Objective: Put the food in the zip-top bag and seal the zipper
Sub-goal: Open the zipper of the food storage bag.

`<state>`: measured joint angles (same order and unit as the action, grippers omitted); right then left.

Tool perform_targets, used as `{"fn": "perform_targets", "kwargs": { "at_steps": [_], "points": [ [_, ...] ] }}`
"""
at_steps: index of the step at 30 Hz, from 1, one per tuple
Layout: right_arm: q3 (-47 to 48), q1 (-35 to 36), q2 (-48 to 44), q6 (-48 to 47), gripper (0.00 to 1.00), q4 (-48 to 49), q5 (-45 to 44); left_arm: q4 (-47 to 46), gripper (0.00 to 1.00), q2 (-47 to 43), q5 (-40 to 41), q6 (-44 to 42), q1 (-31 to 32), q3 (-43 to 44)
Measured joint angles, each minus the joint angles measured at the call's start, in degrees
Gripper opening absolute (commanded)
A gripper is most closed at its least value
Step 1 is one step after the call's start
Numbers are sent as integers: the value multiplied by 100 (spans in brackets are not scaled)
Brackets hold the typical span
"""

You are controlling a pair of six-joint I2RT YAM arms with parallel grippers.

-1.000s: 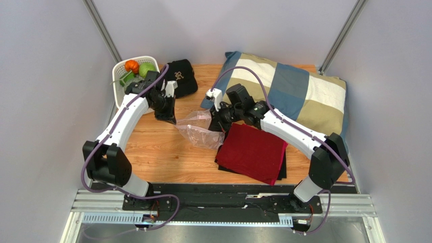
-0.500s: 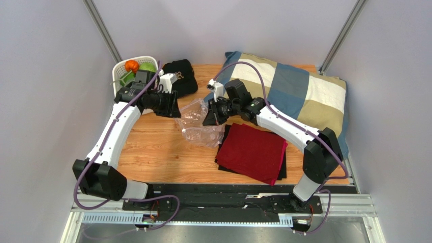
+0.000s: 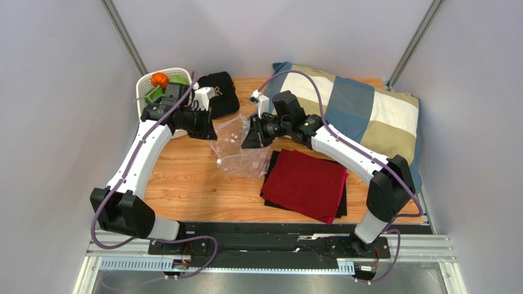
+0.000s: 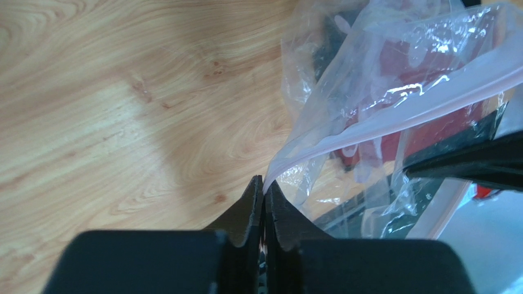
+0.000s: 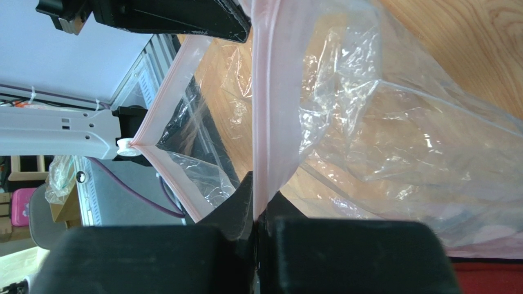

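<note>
The clear zip-top bag hangs above the wooden table between both arms, its mouth held apart. My left gripper is shut on one side of the pale pink zipper. My right gripper is shut on the other side of the zipper. I see no food inside the bag. The food sits at the back left in the white basket: an orange pumpkin and a green piece show, and the left arm hides the rest.
A black cloth item lies beside the basket. A checked pillow fills the back right. A red cloth on a black one lies right of the bag. Grey walls close in both sides.
The left gripper opened and shut again, now pinching the zip strip. Both arms rose and turned sideways, lifting the bag's mouth off the table and spreading it.
</note>
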<state>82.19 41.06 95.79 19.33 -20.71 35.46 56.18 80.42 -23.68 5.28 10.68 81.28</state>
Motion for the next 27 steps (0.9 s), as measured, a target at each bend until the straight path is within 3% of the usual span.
{"fn": "perform_targets", "kwargs": {
  "at_steps": [2,5,8,14,19,24,27],
  "points": [
    [15,-2,-4,20,34,-37,0,-9,0,15,-2,42,0,0],
    [94,-26,-37,52,46,-236,0,-13,0,13,2,87,0,0],
    [170,-94,-125,85,48,-404,-7,-13,0,9,0,129,0,0],
    [369,-280,-269,173,33,-643,4,-13,0,2,-13,219,0,0],
    [374,-321,-269,315,44,-667,46,-15,0,2,-50,267,0,0],
    [374,-321,-221,511,41,-638,151,-15,0,0,-94,332,0,0],
    [374,-321,-142,632,16,-614,236,-17,0,0,-101,376,-2,0]
  ]
}}
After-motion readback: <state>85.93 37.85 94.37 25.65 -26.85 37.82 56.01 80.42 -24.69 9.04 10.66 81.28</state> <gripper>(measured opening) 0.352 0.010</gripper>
